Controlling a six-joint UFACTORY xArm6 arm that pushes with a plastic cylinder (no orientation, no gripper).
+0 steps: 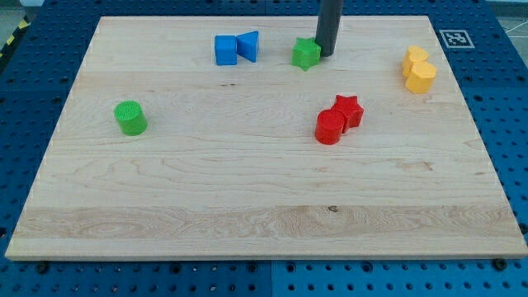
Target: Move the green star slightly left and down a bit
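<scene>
The green star [305,54] lies near the top of the wooden board [247,181], a little right of centre. My tip [327,54] stands right beside the star's right edge, touching it or nearly so. The dark rod rises from there out of the view's top.
A blue cube [225,49] and a blue triangle [248,45] sit together left of the star. A green cylinder [130,118] is at the left. A red cylinder [330,127] and a red star [348,110] touch below the star. Two yellow blocks [418,69] are at the right.
</scene>
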